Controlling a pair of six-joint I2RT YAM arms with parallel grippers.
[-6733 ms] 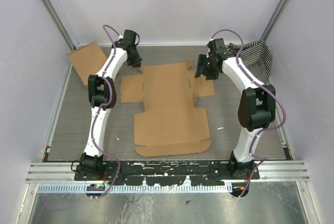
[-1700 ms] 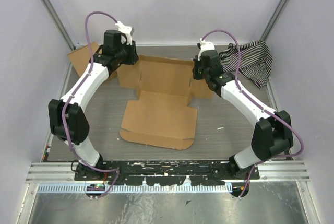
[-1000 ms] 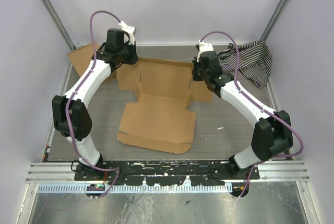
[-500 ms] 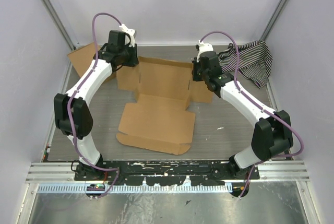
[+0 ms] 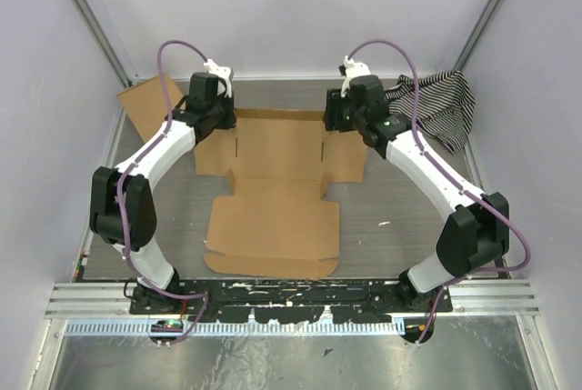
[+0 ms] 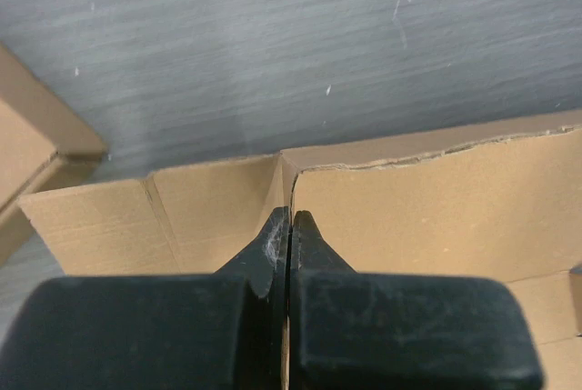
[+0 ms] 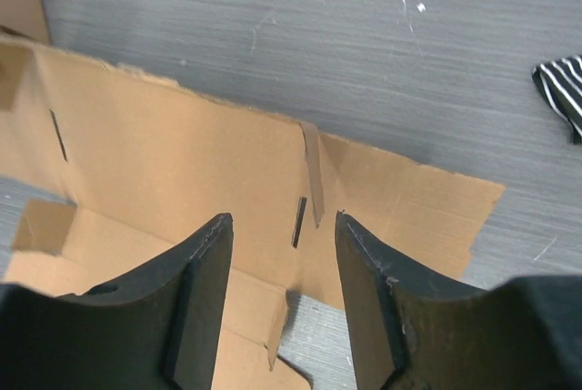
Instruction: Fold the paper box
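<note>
Clamps left gripper (image 6: pixel 289 217) on the creased brown paper box's (image 5: pixel 277 195) rear corner. Holds right gripper (image 7: pixel 282 219) open above it.

Robot lab cell, white walls (image 5: pixel 300 8) left, far, right, alu corner posts (image 5: pixel 91 22), slotted alu rail (image 5: pixel 291 292) near w/ 2 arms (image 5: pixel 168 146) bolted, grey benchtop (image 5: pixel 400 217).
</note>
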